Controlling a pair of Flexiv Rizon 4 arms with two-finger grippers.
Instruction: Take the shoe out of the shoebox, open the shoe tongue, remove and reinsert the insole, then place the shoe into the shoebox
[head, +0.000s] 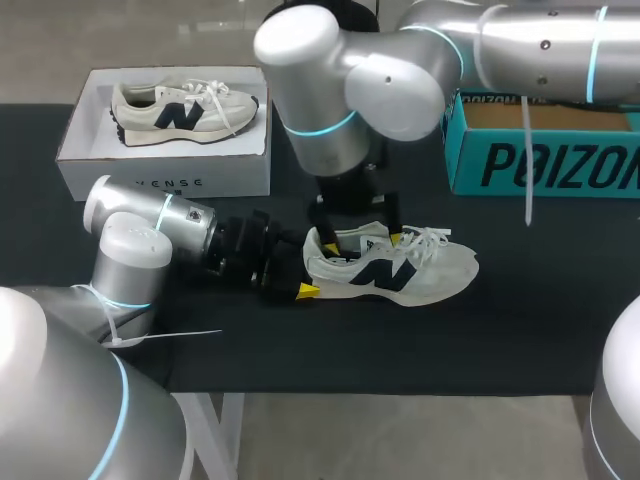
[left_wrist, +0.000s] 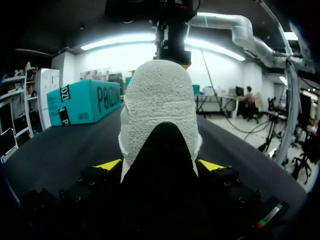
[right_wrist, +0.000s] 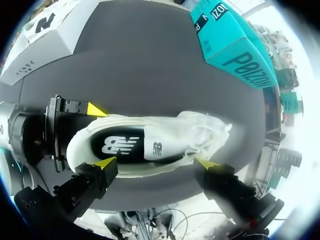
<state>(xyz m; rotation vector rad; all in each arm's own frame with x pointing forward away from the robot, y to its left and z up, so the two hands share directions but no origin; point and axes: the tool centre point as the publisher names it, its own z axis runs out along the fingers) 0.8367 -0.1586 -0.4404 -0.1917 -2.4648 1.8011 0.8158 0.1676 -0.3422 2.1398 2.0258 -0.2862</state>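
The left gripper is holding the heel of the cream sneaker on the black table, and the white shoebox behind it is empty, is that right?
Not quite: the white cardboard shoebox is not empty; the head view shows a second cream sneaker lying in it. The left gripper does hold the heel of the cream sneaker on the black table.

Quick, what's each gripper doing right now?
Left gripper: closed on the heel of the sneaker.
Right gripper: open, fingers spread above the sneaker, holding nothing.
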